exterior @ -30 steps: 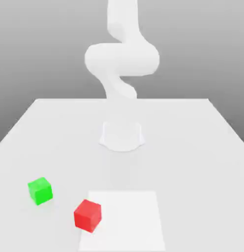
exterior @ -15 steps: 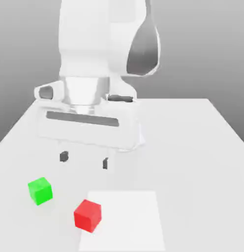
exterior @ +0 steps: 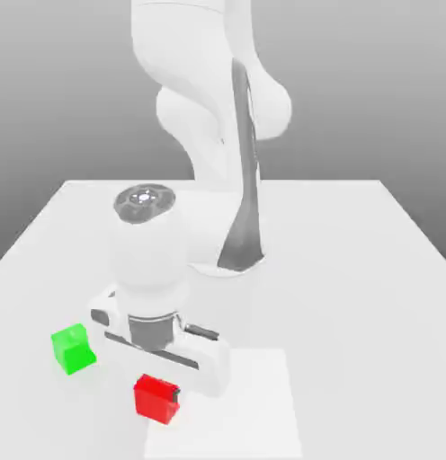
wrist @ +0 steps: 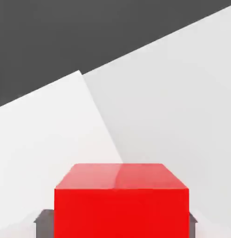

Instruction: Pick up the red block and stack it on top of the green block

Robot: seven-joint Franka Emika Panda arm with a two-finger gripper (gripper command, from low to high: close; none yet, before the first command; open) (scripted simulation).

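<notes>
The red block (exterior: 155, 401) rests on the white table at the front, at the left edge of a paler square patch. My gripper (exterior: 158, 389) has come down over it from above, and a dark fingertip (exterior: 175, 393) shows against the block's right side. In the hand view the red block (wrist: 121, 200) sits close up, with dark pads (wrist: 44, 222) pressed against both of its sides, so the gripper is shut on it. The green block (exterior: 74, 349) stands free on the table, to the exterior view's left of the red one and slightly further back.
The paler square patch (exterior: 240, 404) lies on the table (exterior: 352, 269) at the front centre. The arm's round base (exterior: 228, 260) stands mid-table behind the hand, and the arm's links rise above it. The table's edges run along both sides.
The hand dropped from above the table down onto the red block and turned. Its fingers, wide apart half a second ago, have closed on the block. Both blocks stayed in place.
</notes>
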